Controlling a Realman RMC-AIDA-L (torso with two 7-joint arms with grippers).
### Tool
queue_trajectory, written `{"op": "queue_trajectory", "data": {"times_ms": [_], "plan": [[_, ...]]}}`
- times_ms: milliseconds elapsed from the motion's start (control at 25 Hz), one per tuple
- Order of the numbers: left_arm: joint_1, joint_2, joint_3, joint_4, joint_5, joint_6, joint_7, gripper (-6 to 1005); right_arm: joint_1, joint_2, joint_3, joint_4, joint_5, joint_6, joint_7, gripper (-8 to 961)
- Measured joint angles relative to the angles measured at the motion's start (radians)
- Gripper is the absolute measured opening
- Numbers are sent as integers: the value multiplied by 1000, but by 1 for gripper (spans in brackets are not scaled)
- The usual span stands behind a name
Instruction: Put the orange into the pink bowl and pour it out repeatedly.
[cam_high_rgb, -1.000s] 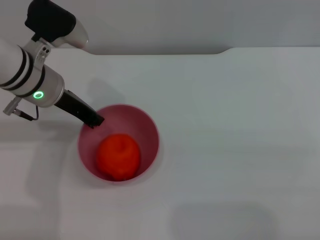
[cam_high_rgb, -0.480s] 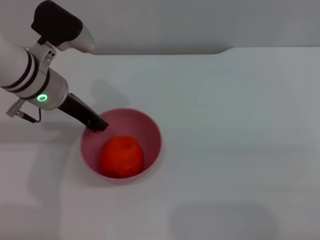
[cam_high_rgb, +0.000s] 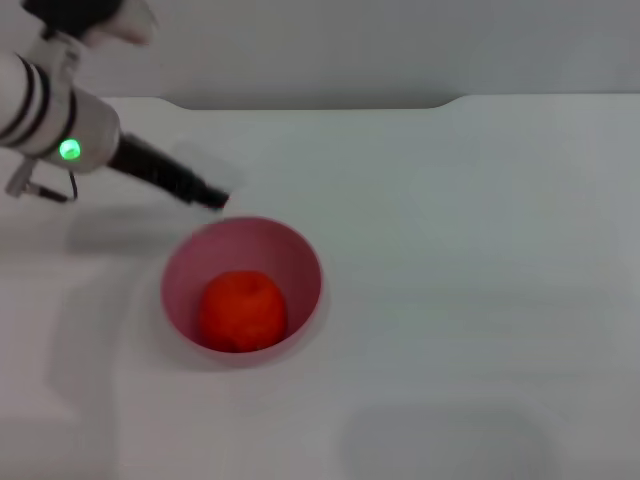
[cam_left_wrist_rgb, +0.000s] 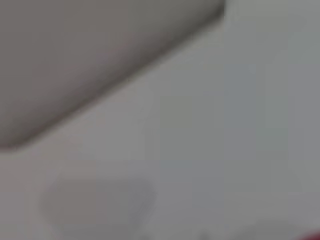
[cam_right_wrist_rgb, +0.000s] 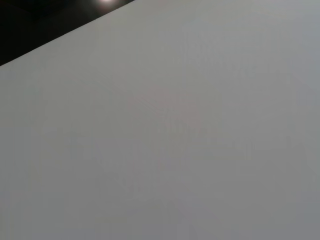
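Head view first: the pink bowl sits upright on the white table, a bit left of the middle. It's round and deep, with smooth glossy walls and a plain rim. The orange is inside it, resting on the bottom toward the near wall, bright red-orange and roundish with a slightly dimpled look on top. The left gripper is up above the far-left side of the bowl's rim, clear of it, at the end of a thin black piece sticking out of a white, cylinder-shaped arm with black bands and a glowing green ring light. It's smeared, so I can't tell whether it's open or closed; it isn't holding the bowl or the fruit. The table surface is matte and flat, with a stepped back edge against a grey wall. The right arm doesn't show here.

Left wrist view: mostly blurry pale table and a big grey area, with a tiny sliver of pinkish red in one corner.

Right wrist view: plain matte white surface and a dark corner with a bright spot of light.

No brands, labels or writing readable in any view.
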Motion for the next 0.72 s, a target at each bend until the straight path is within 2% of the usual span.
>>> {"op": "queue_trajectory", "data": {"times_ms": [80, 160, 280, 320, 400, 440, 520, 720], "plan": [[5, -1, -44, 25, -51, -9, 19, 600, 7, -1, 0, 10, 0, 0, 0, 699], [22, 0, -97, 51, -170, -37, 71, 686, 15, -1, 0, 21, 0, -1, 0, 699], [76, 0, -151, 62, -453, -85, 221, 735, 23, -1, 0, 29, -4, -1, -1, 699], [76, 0, -151, 62, -453, -85, 221, 751, 25, -1, 0, 31, -7, -1, -1, 699], [170, -1, -161, 7, -893, -108, 503, 766, 29, 0, 0, 34, -10, -1, 1, 699], [170, -1, -161, 7, -893, -108, 503, 766, 31, 0, 0, 36, -11, 0, 1, 699], [256, -5, -145, -91, -1310, -76, 783, 765, 33, 0, 0, 38, -13, 4, 1, 699], [350, -13, -74, -339, -1810, 93, 1225, 762, 44, 0, 19, 76, -11, 10, 0, 699]]}}
